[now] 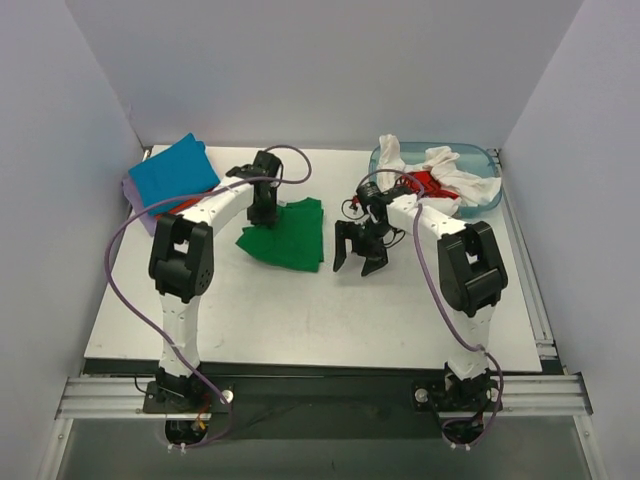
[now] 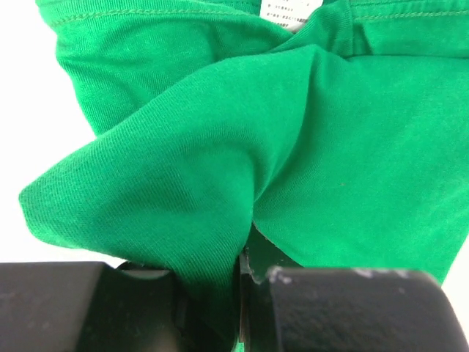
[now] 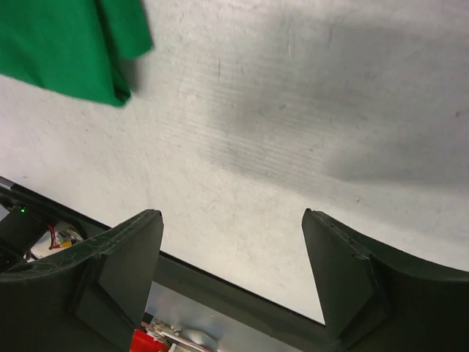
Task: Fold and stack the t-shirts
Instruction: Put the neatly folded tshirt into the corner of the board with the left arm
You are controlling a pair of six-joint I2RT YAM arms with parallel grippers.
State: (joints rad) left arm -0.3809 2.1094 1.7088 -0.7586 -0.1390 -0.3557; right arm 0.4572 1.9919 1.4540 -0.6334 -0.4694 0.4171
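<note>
While the green t-shirt (image 1: 290,238) lies partly folded mid-table, my left gripper (image 2: 238,293) is clamped on a raised fold of it. My right gripper (image 3: 233,242) hangs near its right edge, jaws wide apart and holding nothing. A folded blue t-shirt (image 1: 172,172) sits at the far left. A white t-shirt (image 1: 440,165) and a red t-shirt (image 1: 432,182) fill the blue tub (image 1: 488,200).

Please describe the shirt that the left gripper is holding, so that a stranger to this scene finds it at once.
Look at the middle of the white table. There the left gripper pinches a partly folded green shirt. It is the only green cloth: the blue shirt lies folded at the far left corner, white cloth and red cloth in the tub at the far right.
</note>
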